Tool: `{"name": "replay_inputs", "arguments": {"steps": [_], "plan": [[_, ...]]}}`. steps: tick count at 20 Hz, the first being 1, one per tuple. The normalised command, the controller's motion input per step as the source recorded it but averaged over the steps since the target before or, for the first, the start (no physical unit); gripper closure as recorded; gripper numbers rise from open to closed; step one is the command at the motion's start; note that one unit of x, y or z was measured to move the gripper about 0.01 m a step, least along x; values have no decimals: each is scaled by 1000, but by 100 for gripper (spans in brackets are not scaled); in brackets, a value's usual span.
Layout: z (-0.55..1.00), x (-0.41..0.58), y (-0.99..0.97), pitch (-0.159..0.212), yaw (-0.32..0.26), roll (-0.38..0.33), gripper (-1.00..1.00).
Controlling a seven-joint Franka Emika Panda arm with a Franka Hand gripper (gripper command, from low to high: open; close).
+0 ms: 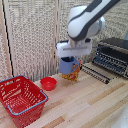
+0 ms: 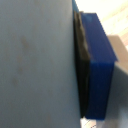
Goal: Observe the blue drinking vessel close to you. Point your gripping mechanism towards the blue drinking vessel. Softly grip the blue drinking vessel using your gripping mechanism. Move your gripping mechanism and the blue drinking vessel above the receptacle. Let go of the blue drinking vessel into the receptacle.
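Note:
The light-blue mug [image 1: 68, 65] hangs in the air under my gripper [image 1: 70, 57], well above the wooden table. The gripper is shut on it, with the white plate just over the mug's rim. In the wrist view the mug's pale blue wall [image 2: 35, 60] fills most of the picture and a dark blue-tipped finger [image 2: 97, 65] presses flat against it. The red shopping basket [image 1: 20, 97] with lattice sides and a blue-grey rim stands on the table at the exterior view's left, apart from the mug and lower than it.
A small red bowl [image 1: 48, 83] sits on the table between the basket and the mug. An orange-yellow packet [image 1: 73, 75] stands behind and below the mug. A toaster oven [image 1: 111, 56] with its door open stands at the exterior view's right. A curtain hangs behind.

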Motion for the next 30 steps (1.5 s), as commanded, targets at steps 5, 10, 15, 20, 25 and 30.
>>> {"name": "replay_inputs", "arguments": {"steps": [5, 10, 15, 20, 25, 30], "plan": [[785, 843, 265, 135, 48, 72, 100], [583, 522, 679, 187, 72, 124, 100], [542, 322, 789, 168, 37, 133, 100], [475, 135, 852, 142, 17, 103, 100], [193, 49, 965, 139, 11, 9, 100], [-73, 30, 1000, 130, 1, -21, 100]]}}
